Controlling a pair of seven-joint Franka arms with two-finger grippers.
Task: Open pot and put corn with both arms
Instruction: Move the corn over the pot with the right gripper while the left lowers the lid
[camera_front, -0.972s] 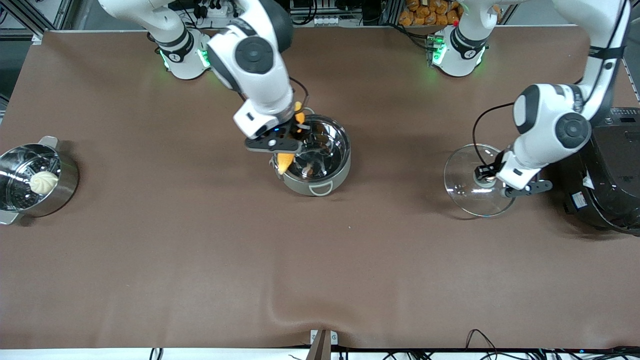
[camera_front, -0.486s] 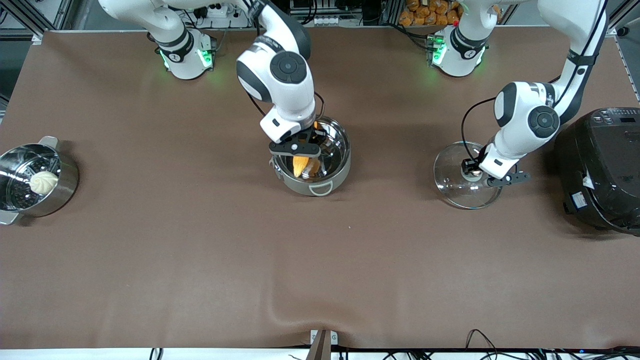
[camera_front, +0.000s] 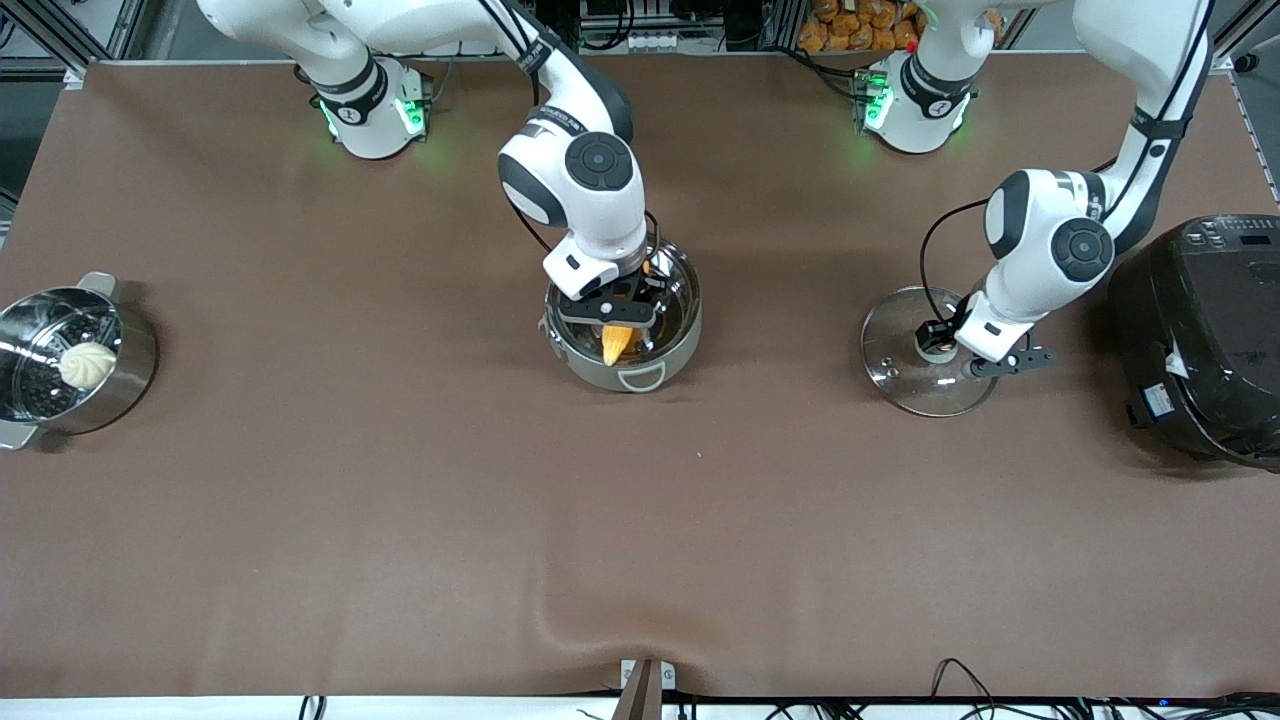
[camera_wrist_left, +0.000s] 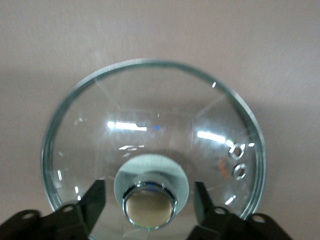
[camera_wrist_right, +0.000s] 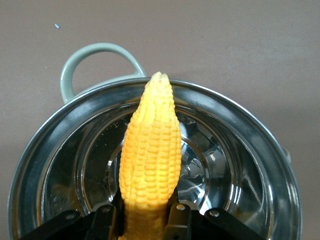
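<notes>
Corn (camera_wrist_right: 150, 160): clamped in right gripper (camera_wrist_right: 145, 212), inside pot (camera_front: 682, 340) mouth, mid-table.
Lid (camera_wrist_left: 150, 130): flat on table, toward left arm's end.
Left gripper (camera_wrist_left: 149, 200): fingers spread either side of knob (camera_wrist_left: 149, 205), not touching.

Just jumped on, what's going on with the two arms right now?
The right gripper holds the corn over the open pot, tip pointing toward its front rim, not yet released. The left gripper is open around the knob of the glass lid, which sits on the table toward the left arm's end, beside the black rice cooker.
</notes>
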